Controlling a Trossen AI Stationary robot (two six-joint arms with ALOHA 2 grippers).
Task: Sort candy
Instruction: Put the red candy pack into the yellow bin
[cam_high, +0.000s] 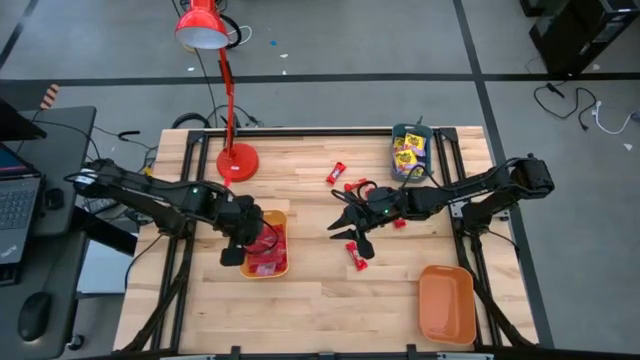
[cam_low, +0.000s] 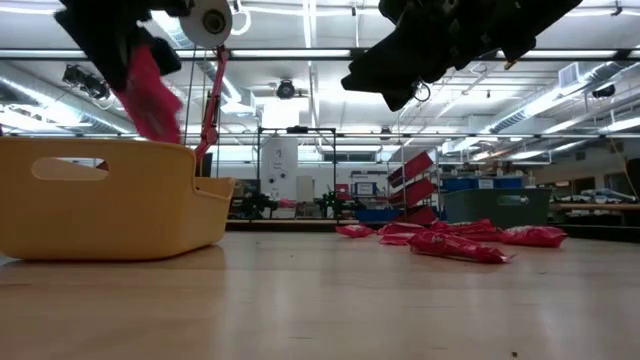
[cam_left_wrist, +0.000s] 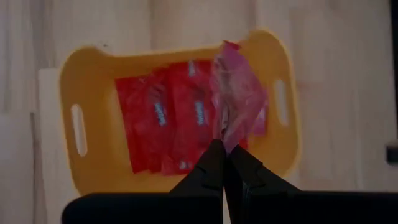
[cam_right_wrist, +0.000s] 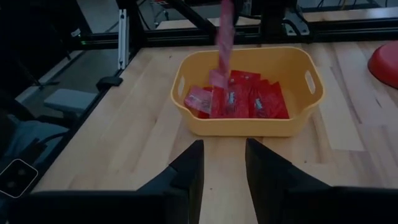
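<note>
The left gripper (cam_left_wrist: 224, 163), clenched on a pink packet (cam_left_wrist: 239, 102), hung over the yellow tray (cam_high: 280, 222) left of centre. The right gripper (cam_right_wrist: 222, 163) stood parted mid-frame above red candy (cam_high: 356, 255) on the counter (cam_high: 330, 300).

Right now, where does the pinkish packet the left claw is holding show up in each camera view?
High view: hidden under the left claw, over the yellow tray.
Low view: pinkish packet upper left, hanging above the tray.
Left wrist view: centre, pinched above the red candies.
Right wrist view: top centre, dangling over the tray.
Shared landmark: the yellow tray.
</note>
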